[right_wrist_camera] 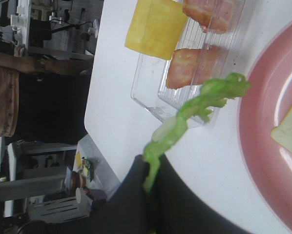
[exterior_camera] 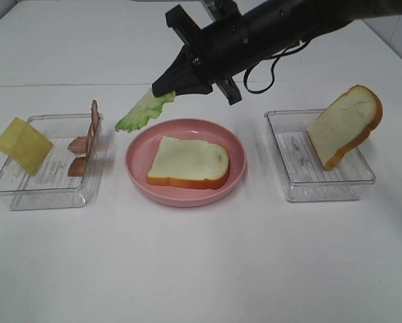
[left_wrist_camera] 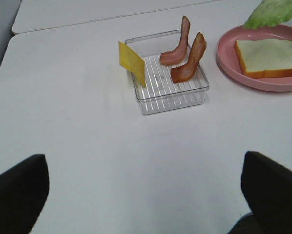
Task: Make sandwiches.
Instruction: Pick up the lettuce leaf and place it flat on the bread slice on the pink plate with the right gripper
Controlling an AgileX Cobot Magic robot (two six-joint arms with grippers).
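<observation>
Across the white table (exterior_camera: 201, 269), taking the pink plate (exterior_camera: 135, 169) as dial centre, the bacon tray (exterior_camera: 50, 196) sits at nine o'clock and the bread tray (exterior_camera: 325, 192) at three. The right gripper (exterior_camera: 159, 87), jaws pinched on the lettuce leaf (exterior_camera: 144, 111), hovers at eleven o'clock above the rim. The left gripper (left_wrist_camera: 146, 195) hangs wide, holding nothing. One bread slice (exterior_camera: 187, 163) lies on the plate, so this looks like the lettuce step. Next, the leaf needs carrying toward the dial centre, over the bread, then releasing flat.

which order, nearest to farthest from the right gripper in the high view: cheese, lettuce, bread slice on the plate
1. lettuce, held in the right gripper
2. bread slice, on the pink plate, centre
3. cheese, leaning on the left tray, far left
</observation>
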